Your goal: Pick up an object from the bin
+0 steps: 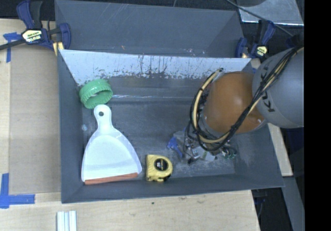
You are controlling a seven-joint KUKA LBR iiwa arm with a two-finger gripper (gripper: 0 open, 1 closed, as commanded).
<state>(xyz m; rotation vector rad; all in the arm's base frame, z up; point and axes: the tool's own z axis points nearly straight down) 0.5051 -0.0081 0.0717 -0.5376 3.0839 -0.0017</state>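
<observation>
Three loose things lie in the grey metal bin [155,108], one of each kind. One green ring [95,93], ribbed round its outside, sits in the bin's far-left corner, at the foot of the far wall. One white dustpan [108,155] with an orange lip lies flat in the near-left corner. Its handle points toward the far wall and ends just beside the ring, and its lip runs along the near wall. One yellow tape measure [158,167] with a black centre lies by the near wall about midway along it, just beside the dustpan's right corner.

The arm [282,95] comes in over the bin's right edge. Its wrist carries a rounded orange cover [227,103], with black and yellow cables [199,108] looped down its left side. The hand [192,153] hangs below the cover, low over the bin floor near the near wall. It is to the right of the tape measure and apart from it. The tape measure is the thing nearest to it, while the dustpan and the ring are farther to the left. A small blue piece [173,145] shows just at the hand's left side, and I cannot tell whether it belongs to the hand or lies loose on the floor. The cover and cables mask the hand, so I cannot tell whether it is apart or together, nor whether it is clamped on anything or touching the floor.
</observation>
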